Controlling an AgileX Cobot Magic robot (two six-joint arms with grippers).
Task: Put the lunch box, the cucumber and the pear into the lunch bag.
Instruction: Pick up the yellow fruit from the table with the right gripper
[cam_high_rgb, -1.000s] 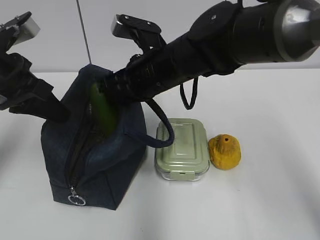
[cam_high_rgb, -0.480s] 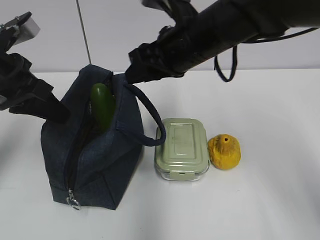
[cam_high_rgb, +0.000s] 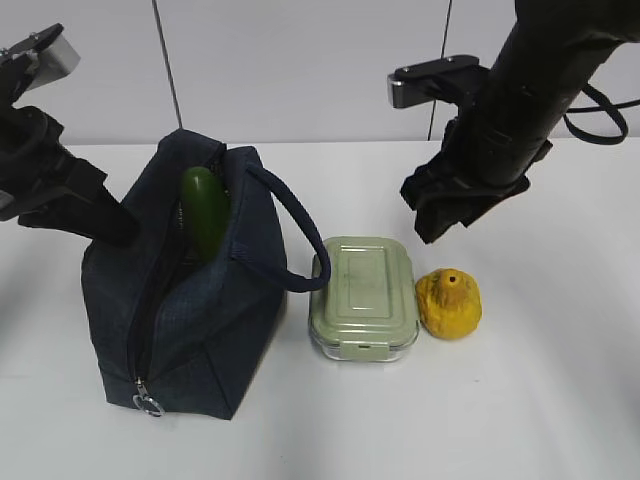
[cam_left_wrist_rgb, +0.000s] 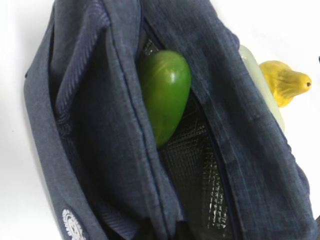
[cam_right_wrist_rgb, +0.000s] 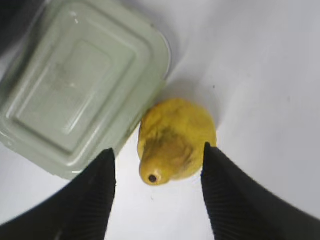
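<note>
The navy lunch bag (cam_high_rgb: 200, 320) stands open at the left, with the dark green cucumber (cam_high_rgb: 205, 210) upright inside and its tip sticking out. In the left wrist view the cucumber (cam_left_wrist_rgb: 165, 95) leans against the silvery lining of the bag (cam_left_wrist_rgb: 100, 150). My left gripper (cam_high_rgb: 108, 226) is shut on the bag's left rim; fabric hides its jaws. The sage-lidded lunch box (cam_high_rgb: 363, 295) lies on the table right of the bag, and the yellow pear (cam_high_rgb: 449, 304) touches its right side. My right gripper (cam_high_rgb: 440, 215) is open and empty above the pear (cam_right_wrist_rgb: 177, 137), one finger on each side of it.
The bag's rope handle (cam_high_rgb: 300, 240) loops down toward the lunch box (cam_right_wrist_rgb: 75, 95). The zip's ring pull (cam_high_rgb: 149, 404) hangs at the bag's front bottom corner. White table (cam_high_rgb: 540, 400) lies around the objects, and a pale wall stands behind.
My right gripper has opened, drawn away from the bag and swung right to above the pear. The bag's handle still loops down toward the lunch box. The left arm has not moved.
</note>
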